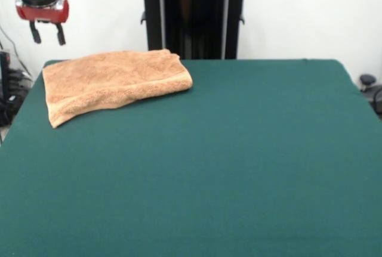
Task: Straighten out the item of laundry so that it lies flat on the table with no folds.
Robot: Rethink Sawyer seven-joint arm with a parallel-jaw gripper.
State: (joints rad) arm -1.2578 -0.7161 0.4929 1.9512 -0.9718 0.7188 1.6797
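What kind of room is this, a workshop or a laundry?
Most likely a robotics lab or test room. A red and black gripper hangs open above a green cloth table bearing only a folded towel, with a black pedestal against a bare white wall.

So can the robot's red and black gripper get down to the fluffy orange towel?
Probably yes. The red and black gripper hangs open above the folded orange terry towel's left end, and nothing lies between them on the dark green table.
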